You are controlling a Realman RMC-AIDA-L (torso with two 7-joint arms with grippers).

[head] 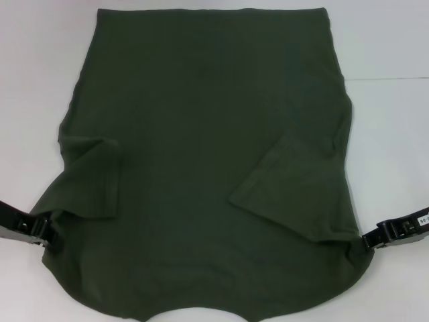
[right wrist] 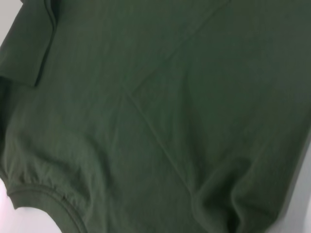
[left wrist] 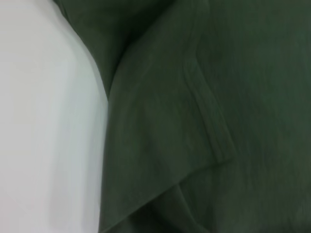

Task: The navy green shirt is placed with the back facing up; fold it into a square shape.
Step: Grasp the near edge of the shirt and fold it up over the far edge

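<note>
Only the head view shows both tools (head: 48, 227) (head: 365, 239) gripping the shirt (head: 208, 134).

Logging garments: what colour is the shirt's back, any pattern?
Plain dark olive green, no pattern; the navy green shirt shows best in the head view.

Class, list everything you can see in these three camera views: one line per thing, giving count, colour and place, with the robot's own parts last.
navy green shirt: one, dark olive green, spread flat over most of the table, plain side up, both sleeves folded in onto the body.
table: one, white, bare surface showing on both sides of the shirt.
left gripper: one, black, at the shirt's near left edge, touching the fabric.
right gripper: one, black, at the shirt's near right edge, touching the fabric.
</note>
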